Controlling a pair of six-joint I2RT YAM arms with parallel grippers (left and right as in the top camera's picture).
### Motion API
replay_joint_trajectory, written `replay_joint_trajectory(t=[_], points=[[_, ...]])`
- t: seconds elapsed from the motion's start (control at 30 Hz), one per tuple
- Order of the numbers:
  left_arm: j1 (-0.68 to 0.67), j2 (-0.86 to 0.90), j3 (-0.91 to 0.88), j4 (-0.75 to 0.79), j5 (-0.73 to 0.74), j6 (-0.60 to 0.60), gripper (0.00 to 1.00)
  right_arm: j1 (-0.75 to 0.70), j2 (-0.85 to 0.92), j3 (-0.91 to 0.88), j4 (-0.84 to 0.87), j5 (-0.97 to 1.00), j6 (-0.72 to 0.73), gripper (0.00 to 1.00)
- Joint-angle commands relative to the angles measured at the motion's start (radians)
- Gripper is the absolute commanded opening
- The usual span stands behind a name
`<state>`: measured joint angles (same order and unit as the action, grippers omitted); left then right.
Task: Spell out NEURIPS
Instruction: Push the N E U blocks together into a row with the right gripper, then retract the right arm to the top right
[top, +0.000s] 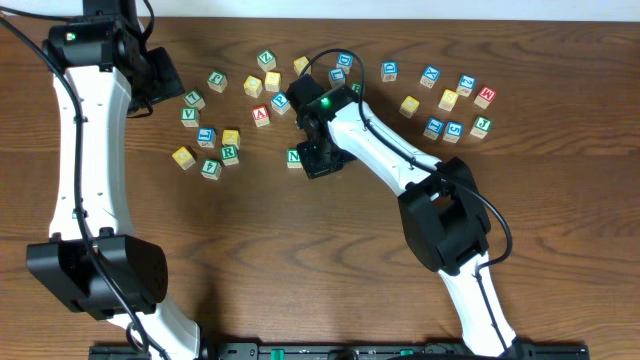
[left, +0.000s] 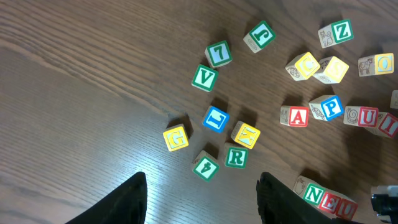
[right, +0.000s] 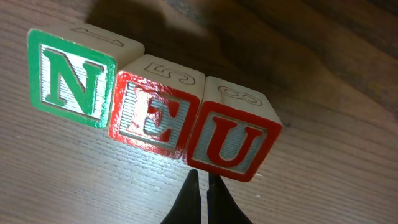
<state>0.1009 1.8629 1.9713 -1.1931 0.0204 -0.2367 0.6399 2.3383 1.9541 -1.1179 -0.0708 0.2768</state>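
At the far left corner of the brown wooden desk (top: 150, 240), the left gripper (left: 201, 180) hangs over a loose scatter of cubes. Its black fingers are partly spread with nothing between them, which looks like a stance for picking, not carrying. Just ahead of its fingertips lies the small wooden cube with a green-framed R (left: 236, 157). That is the fourth letter, so this is probably why the arm waits there. Further right in the scatter, the wooden cube with a blue-framed P (left: 331, 107) sits just beside a wooden cube with a red-framed A (left: 298, 116), which the word does not need. Near the middle of the desk, the wooden cube with a green-framed N (right: 73, 79), the wooden cube with a red-framed E (right: 152, 115) and the wooden cube with a red-framed U (right: 233, 143) stand touching in a row. They are in reading order, with bare wood to the right of the U for the remaining letters. The right gripper (right: 201, 186) sits just beside the row's near side, below the seam between E and U, its fingers pinched together on nothing. Closed like that, it seems better suited to nudging the row straight than to clamping. Toward the far right corner, other lettered wooden cubes (top: 448, 99) lie well apart from the row.
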Motion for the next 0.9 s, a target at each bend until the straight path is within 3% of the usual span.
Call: replay_joint_trajectory(t=[0.0, 0.4, 0.73, 0.87], points=[[-0.002, 0.008, -0.004, -0.002, -0.002, -0.008, 0.56, 0.002, -0.019, -0.005, 0.006, 0.013, -0.001, 0.01], [-0.002, 0.008, -0.004, -0.002, -0.002, -0.008, 0.56, 0.002, -0.046, -0.005, 0.005, -0.016, -0.001, 0.01], [-0.002, 0.008, -0.004, -0.008, -0.002, -0.009, 0.56, -0.086, -0.304, -0.005, 0.044, -0.007, -0.005, 0.01], [-0.002, 0.008, -0.004, -0.032, -0.001, -0.009, 0.56, -0.152, -0.363, -0.005, 0.051, -0.008, -0.004, 0.06]])
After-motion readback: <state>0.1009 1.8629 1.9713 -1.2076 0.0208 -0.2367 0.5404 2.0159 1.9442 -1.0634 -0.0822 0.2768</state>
